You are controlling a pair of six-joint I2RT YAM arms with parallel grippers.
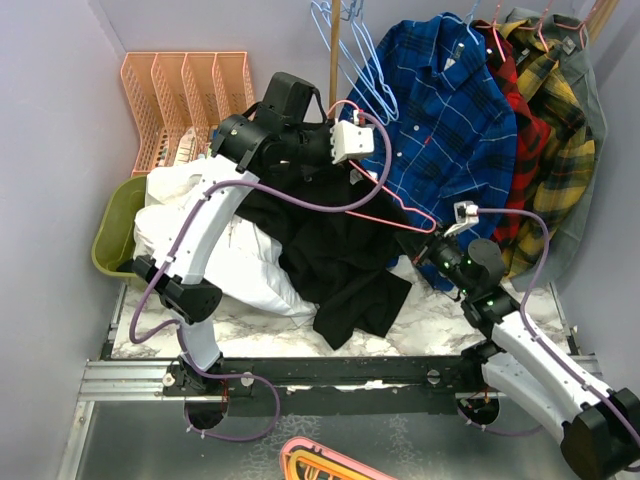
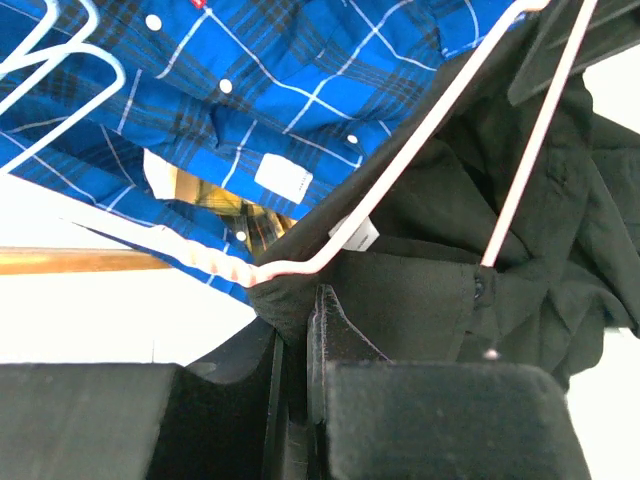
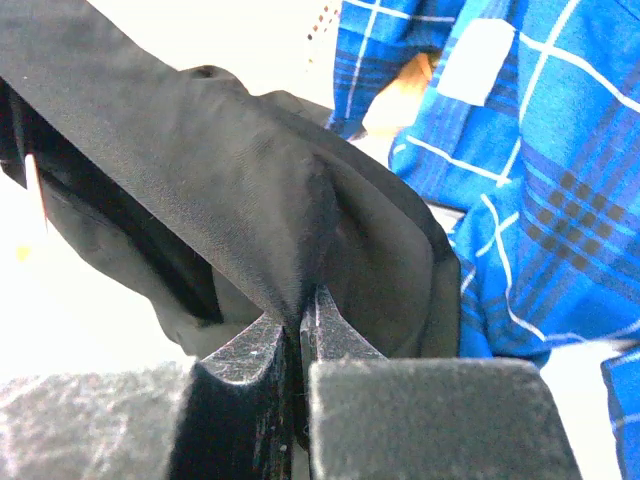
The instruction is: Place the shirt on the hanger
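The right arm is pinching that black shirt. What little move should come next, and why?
Probably the right arm should draw its pinch of cloth outward, over the hanger's bare corner. Its jaws are shut on a fold of the shirt. In the top view, the corner of the pink hanger beside them appears to poke out uncovered.
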